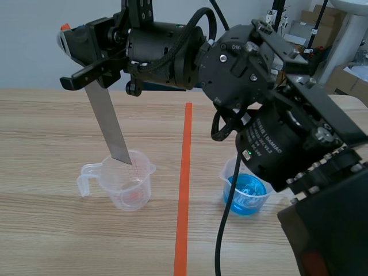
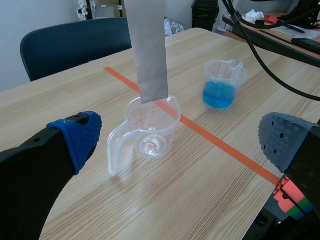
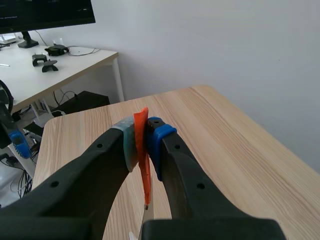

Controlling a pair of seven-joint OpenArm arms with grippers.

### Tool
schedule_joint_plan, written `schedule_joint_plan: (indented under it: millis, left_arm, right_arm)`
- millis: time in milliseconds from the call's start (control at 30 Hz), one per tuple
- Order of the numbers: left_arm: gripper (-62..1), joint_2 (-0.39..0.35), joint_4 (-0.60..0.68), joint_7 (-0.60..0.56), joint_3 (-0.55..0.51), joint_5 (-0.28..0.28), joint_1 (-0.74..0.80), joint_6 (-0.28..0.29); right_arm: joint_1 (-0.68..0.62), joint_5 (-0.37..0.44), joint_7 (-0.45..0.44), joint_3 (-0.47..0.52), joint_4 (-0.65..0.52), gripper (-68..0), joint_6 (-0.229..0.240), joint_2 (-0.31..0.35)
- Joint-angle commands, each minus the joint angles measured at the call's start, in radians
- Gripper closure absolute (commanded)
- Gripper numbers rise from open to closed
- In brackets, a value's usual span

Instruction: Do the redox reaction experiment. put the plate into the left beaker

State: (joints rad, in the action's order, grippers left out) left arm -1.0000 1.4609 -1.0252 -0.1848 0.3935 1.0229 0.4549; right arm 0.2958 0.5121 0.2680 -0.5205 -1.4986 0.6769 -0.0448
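I am in the lowering step. The right arm's fingers (image 3: 100, 160) are closed tight on the top end of the plate (image 1: 109, 123), pinching its orange-marked edge between the two pads. That arm reaches across from its own side, so the grip sits high over the far left part of the bench (image 1: 40, 132).

The plate hangs down at a tilt. Its lower edge is right at the mouth of the left beaker (image 1: 127, 184), the clear one with the handle. From the left wrist view the edge looks level with the rim, toward the back of the opening. I cannot tell whether it has actually dipped inside.

The left arm's fingers (image 2: 75, 137) are spread wide and hold nothing. The clear beaker stands on the bench ahead of them, not touched. The other beaker (image 1: 247, 192), holding blue liquid, is well apart on the other side of the orange tape line (image 1: 184, 190).

As I judge it, the next move is a slow, straight descent so the plate's lower edge passes inside the rim and does not catch on it. The beaker looks light, so a nudge on its wall could tip or slide it. I would let go only once the plate rests on the bottom and leans on the rim.
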Motion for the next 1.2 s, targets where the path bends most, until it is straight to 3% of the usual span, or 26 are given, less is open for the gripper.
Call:
schedule_joint_plan:
  millis: [0,433,1167]
  left_arm:
    - [-62.3,0.005,0.004,-0.018,-0.008,0.008,0.008,0.000]
    - [-62.3,0.005,0.004,-0.018,-0.008,0.008,0.008,0.000]
    - [-62.3,0.005,0.004,-0.018,-0.008,0.008,0.008,0.000]
  right_arm:
    - [0.014,0.010,-0.026,-0.003,0.013,0.3,0.001,-0.014]
    - [0.014,-0.020,-0.077,-0.003,0.076,0.2,0.001,-0.014]
    - [0.014,-0.148,-0.237,-0.058,0.224,0.3,0.001,-0.013]
